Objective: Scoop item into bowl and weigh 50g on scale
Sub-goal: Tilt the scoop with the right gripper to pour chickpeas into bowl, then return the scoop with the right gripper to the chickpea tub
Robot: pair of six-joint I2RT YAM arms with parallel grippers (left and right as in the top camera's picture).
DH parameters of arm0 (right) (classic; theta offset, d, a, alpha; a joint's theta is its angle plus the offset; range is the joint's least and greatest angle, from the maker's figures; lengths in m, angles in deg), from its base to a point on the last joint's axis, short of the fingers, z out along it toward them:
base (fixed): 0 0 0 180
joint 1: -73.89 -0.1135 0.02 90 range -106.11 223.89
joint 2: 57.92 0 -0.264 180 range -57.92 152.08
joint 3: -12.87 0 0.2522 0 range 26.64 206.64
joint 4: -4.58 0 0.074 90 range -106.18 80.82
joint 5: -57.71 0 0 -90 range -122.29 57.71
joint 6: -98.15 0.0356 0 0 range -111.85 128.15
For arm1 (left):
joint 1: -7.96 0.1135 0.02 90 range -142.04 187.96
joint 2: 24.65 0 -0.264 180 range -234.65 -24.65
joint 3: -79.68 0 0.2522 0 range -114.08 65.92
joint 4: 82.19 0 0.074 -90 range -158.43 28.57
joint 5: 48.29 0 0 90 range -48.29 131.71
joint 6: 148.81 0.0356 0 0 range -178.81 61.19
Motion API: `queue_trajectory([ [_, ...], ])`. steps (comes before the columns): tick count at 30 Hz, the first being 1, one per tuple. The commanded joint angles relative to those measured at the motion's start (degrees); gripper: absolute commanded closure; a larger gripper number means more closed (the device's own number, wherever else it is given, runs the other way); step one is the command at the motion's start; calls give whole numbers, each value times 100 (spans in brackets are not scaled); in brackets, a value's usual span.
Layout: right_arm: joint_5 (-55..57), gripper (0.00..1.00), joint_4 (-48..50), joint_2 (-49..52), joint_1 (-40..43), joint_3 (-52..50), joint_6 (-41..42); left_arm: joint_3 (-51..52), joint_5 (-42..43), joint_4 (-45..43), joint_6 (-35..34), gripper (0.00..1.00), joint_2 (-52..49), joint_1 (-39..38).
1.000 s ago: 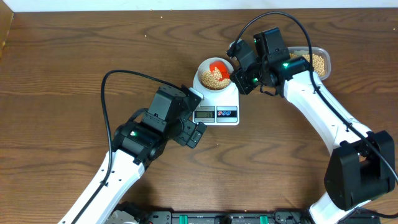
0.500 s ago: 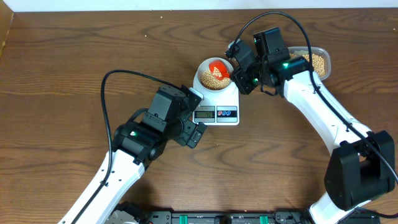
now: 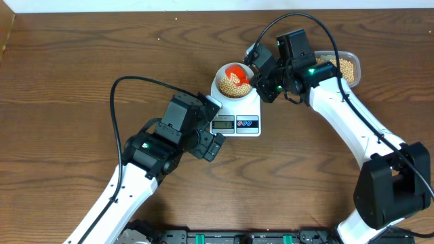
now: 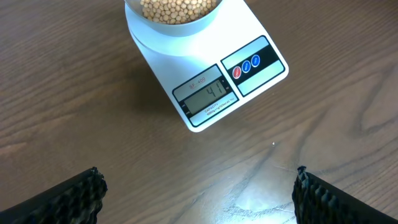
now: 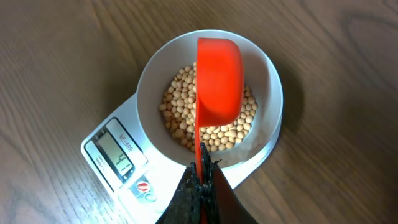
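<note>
While right gripper (image 5: 200, 180) clamps red scoop (image 5: 219, 81) over bowl (image 5: 152, 74), left gripper (image 4: 199, 198) gapes above dark wood-grain table (image 4: 62, 93).

Dark wooden table (image 3: 68, 68), two things resting on it
White scale (image 3: 236, 114) near the middle; clear tub (image 3: 356, 62) of beans (image 3: 347, 68) apart, at far right

Tan round beans (image 5: 180, 106) in pale bowl (image 5: 268, 81) upright atop flat white scale (image 4: 180, 68) (grey display, red and blue buttons)

Beans (image 5: 177, 109) lie in the bowl (image 5: 151, 74) on the scale (image 5: 115, 152), scoop (image 5: 217, 81) above, tub (image 3: 346, 66) right.
</note>
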Motion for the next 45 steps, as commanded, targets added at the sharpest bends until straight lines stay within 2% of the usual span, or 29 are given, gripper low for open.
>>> queue_trajectory([
  [1,-118,99,11,-157,-55,7,-448,-55,-48,-15,79,2,-33,13],
  [17,-199,99,17,-157,-50,7,-503,-55,-48,-15,79,2,-33,13],
  [28,-199,99,94,-157,-50,7,-1038,-55,-48,-15,79,2,-33,13],
  [45,-201,99,166,-157,-48,7,-1036,-55,-48,-15,79,2,-33,13],
])
